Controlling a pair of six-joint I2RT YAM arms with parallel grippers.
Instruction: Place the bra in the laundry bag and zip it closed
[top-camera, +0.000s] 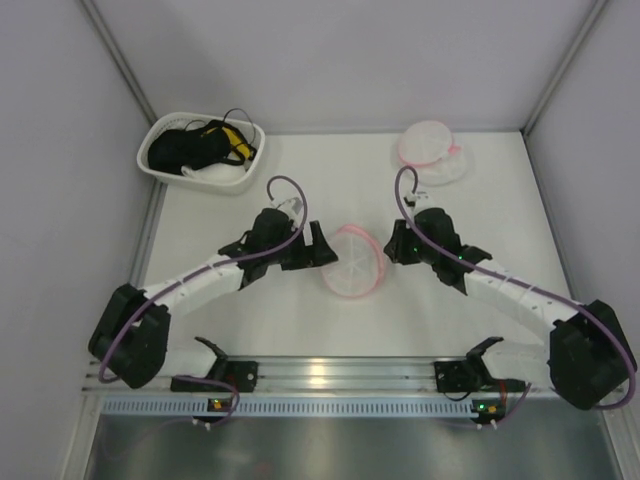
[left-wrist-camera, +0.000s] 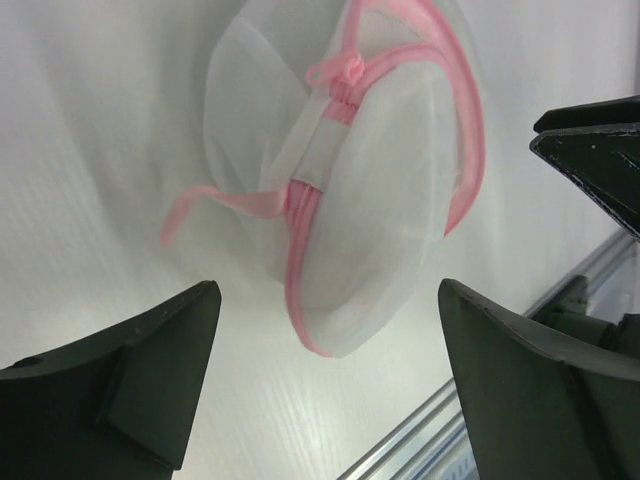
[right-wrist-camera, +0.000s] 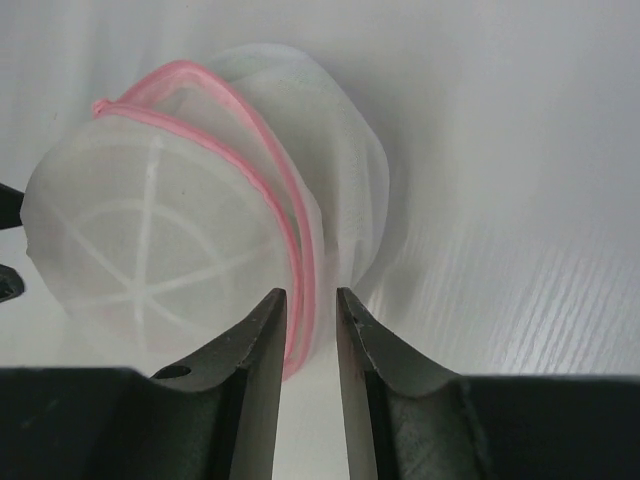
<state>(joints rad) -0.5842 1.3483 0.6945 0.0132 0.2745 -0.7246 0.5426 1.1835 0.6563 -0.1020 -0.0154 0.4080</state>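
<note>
The laundry bag (top-camera: 354, 263), a round white mesh pouch with a pink zipper ring, lies with its round face up mid-table between my two grippers. My right gripper (top-camera: 389, 246) is at its right edge. In the right wrist view the gripper (right-wrist-camera: 312, 293) is nearly shut, with the pink rim (right-wrist-camera: 300, 250) between its tips. My left gripper (top-camera: 322, 246) is open just left of the bag. In the left wrist view its jaws stand wide apart (left-wrist-camera: 328, 288) below the bag (left-wrist-camera: 380, 200) and a pink zipper tab (left-wrist-camera: 345, 70). I cannot make out the bra inside the bag.
A soft pale white and pink heap (top-camera: 432, 152) lies at the back right. A white oval basket (top-camera: 165, 168) with a black tangle and yellow bits (top-camera: 205, 145) stands at the back left. A metal rail (top-camera: 320, 375) runs along the near edge.
</note>
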